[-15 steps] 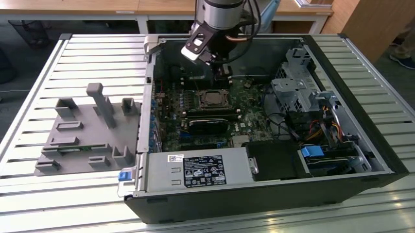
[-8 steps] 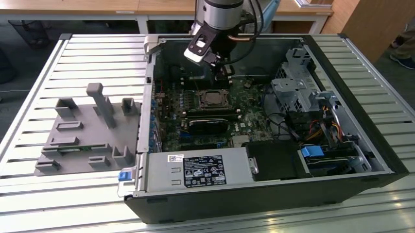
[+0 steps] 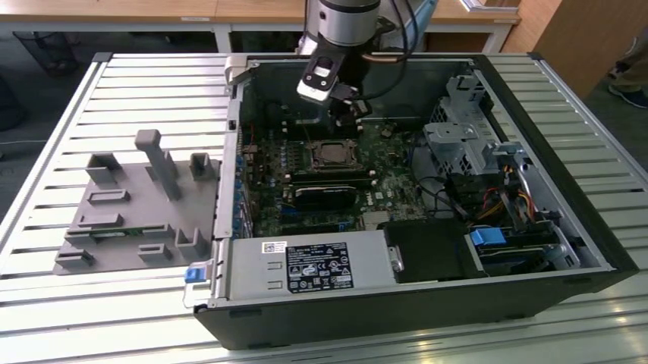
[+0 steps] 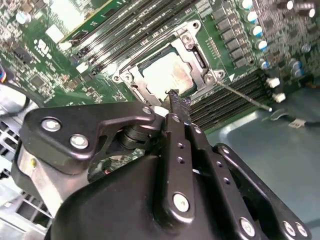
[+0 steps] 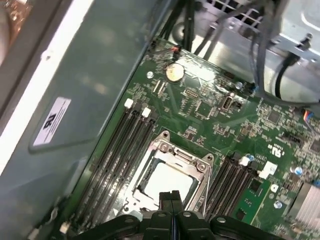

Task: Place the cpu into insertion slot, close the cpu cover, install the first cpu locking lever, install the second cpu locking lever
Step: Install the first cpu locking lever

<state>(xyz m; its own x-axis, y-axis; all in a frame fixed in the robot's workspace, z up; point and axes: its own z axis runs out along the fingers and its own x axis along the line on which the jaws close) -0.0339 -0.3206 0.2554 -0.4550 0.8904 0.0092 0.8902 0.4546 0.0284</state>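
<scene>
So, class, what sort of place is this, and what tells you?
Probably a robotics lab or workshop: an open computer case lies on a slatted metal bench, with a grey fixture block beside it and wooden desks behind.

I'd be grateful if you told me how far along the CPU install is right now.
Done: the cpu sits in the insertion slot, and the cpu cover looks lowered over it. In hand: nothing; the gripper, shut, hovers by the slot. Left: the levers; one thin lever sticks out from the slot's corner, seemingly unlatched.
</scene>
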